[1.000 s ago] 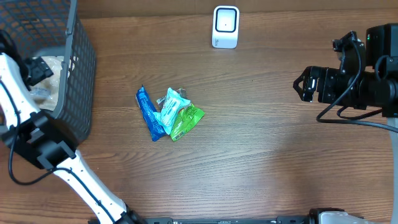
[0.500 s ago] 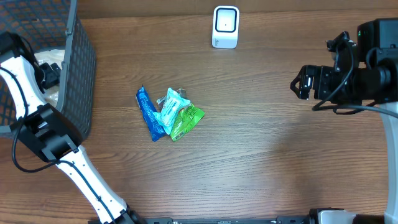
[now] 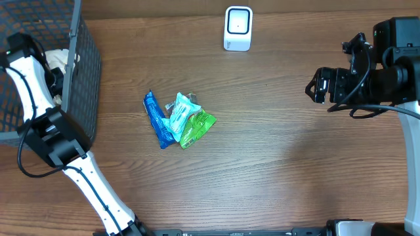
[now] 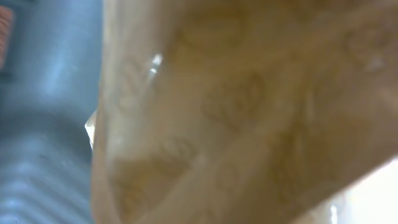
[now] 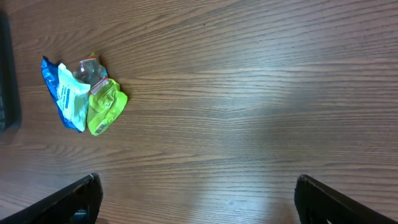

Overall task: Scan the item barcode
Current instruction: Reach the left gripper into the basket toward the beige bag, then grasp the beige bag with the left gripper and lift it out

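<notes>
A tan wrapper (image 4: 249,112) filled the left wrist camera, right up against the left gripper (image 3: 55,80) down inside the basket (image 3: 88,78). I couldn't tell whether its jaws had hold of it. The scanner (image 3: 237,28) stood well apart, at the table's far edge. The right gripper (image 5: 196,186) hung wide open, holding nothing.

Your left arm (image 3: 29,82) swings farther over basket (image 3: 88,78); left gripper (image 3: 56,78) shifts right, toward basket's right wall, beside pale packet (image 3: 60,58). Your right gripper (image 3: 314,87) edges left and slightly far.
</notes>
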You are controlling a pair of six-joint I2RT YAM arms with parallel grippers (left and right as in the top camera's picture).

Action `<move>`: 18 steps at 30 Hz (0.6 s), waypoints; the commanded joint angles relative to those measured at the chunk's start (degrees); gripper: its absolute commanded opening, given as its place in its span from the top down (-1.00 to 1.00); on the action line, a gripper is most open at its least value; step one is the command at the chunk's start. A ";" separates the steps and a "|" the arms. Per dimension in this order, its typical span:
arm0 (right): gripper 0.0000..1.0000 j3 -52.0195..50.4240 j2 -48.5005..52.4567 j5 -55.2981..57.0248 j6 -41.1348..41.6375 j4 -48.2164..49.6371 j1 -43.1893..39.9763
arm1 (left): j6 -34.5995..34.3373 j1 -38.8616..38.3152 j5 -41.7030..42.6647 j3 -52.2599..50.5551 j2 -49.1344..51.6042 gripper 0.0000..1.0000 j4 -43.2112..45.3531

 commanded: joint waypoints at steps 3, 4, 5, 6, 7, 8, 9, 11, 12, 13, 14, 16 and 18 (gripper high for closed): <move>-0.98 0.09 -0.57 0.35 0.00 0.13 0.13 | -3.43 -1.81 1.88 4.22 2.32 0.92 -4.48; -0.98 0.09 -0.57 0.37 0.00 0.15 0.13 | -4.04 -1.81 1.92 5.77 2.27 0.92 -5.46; -0.98 0.09 -0.57 0.37 0.00 0.15 0.13 | -4.76 -1.79 1.90 7.82 2.16 0.92 -6.75; -0.98 0.09 -0.57 0.37 0.00 0.15 0.13 | -5.14 -1.79 1.92 10.25 2.05 0.92 -8.17; -0.98 0.09 -0.57 0.37 0.00 0.15 0.13 | -5.60 -1.79 1.95 12.59 1.90 0.92 -9.46; -0.98 0.09 -0.57 0.35 0.00 0.15 0.13 | -6.16 -1.79 1.92 15.39 1.70 0.91 -11.02; -0.98 0.09 -0.57 0.35 0.00 0.15 0.13 | -6.54 -1.77 2.03 17.97 1.44 0.92 -12.35; -0.98 0.09 -0.57 0.35 0.00 0.24 0.13 | -6.60 -1.75 2.69 24.06 0.90 0.92 -15.26; -0.98 0.09 -0.57 0.35 0.00 0.37 0.13 | -6.73 -1.75 3.28 27.36 0.48 0.92 -16.74; -0.98 0.09 -0.57 0.35 0.00 0.50 0.13 | -6.73 -1.75 4.02 30.71 -0.11 0.92 -18.34; -0.97 0.09 -0.57 0.35 0.00 0.63 0.15 | -6.73 -1.75 4.55 33.38 -0.76 0.91 -19.65; -0.84 0.11 -0.59 0.13 0.02 1.03 0.17 | -6.82 -1.75 5.88 36.98 -3.02 0.92 -21.79; -0.79 0.26 -0.85 -0.31 0.02 1.31 0.20 | -6.91 -1.79 7.13 37.00 -7.54 0.92 -22.49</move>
